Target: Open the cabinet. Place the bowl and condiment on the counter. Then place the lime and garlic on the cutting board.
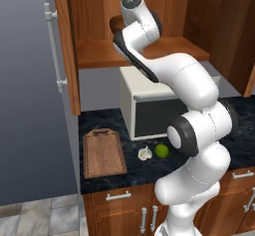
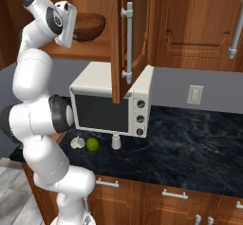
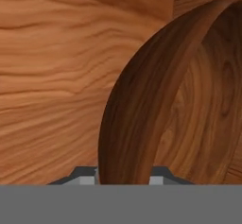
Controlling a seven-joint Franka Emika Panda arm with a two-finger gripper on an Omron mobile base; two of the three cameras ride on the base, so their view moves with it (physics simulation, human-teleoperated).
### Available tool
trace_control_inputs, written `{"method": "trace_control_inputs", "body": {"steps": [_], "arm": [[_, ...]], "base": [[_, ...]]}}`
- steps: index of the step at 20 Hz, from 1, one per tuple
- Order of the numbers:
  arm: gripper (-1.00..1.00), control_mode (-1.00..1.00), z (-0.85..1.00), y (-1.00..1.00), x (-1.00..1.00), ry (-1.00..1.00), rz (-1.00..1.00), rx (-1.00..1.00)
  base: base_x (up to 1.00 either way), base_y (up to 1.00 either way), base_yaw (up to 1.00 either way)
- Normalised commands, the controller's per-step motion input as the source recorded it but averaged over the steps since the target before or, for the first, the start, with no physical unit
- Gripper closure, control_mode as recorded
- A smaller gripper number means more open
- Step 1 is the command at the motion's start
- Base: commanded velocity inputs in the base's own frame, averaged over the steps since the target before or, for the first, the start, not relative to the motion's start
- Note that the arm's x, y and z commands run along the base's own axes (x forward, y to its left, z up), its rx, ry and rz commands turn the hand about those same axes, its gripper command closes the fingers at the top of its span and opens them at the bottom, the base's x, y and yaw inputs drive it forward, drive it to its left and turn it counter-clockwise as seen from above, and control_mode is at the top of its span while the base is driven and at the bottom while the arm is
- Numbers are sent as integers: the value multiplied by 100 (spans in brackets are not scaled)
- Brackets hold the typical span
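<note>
The dark wooden bowl (image 2: pixel 90 25) sits on the lower shelf of the open cabinet, its edge (image 1: pixel 116 24) showing beside my wrist. My gripper (image 3: pixel 124 175) is shut on the bowl's rim (image 3: pixel 127 105), one fingertip on each side of it; the hand (image 2: pixel 71 24) is at the bowl's left. On the counter in front of the microwave lie the green lime (image 1: pixel 161 151) (image 2: pixel 92 144) and the white garlic (image 1: pixel 145 154) (image 2: pixel 77 143). A small white condiment shaker (image 2: pixel 116 141) stands upright to the right of the lime. The wooden cutting board (image 1: pixel 103 153) lies bare at the counter's left end.
A white microwave (image 2: pixel 109 106) (image 1: pixel 149 105) stands under the cabinet shelf (image 1: pixel 99 53). The cabinet's doors hang open, one at the left (image 1: pixel 67 46) and one (image 2: pixel 126 39) over the microwave. Dark marble counter (image 2: pixel 190 143) stretches to the right.
</note>
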Motion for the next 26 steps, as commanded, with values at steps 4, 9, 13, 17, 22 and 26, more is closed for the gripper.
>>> {"method": "trace_control_inputs", "body": {"steps": [4,9,13,17,22,26], "arm": [[100,-100,0,4,-99,-1,0,0],[100,-100,1,0,-100,-7,-1,0],[100,-100,0,0,-100,-8,-5,1],[100,-100,0,-3,-100,-1,-13,4],[100,-100,-3,-12,-100,1,-16,2],[100,-100,-12,-25,-100,9,-15,2]], "base": [[0,0,0],[0,0,0],[0,0,0],[0,0,0],[0,0,0],[0,0,0]]}}
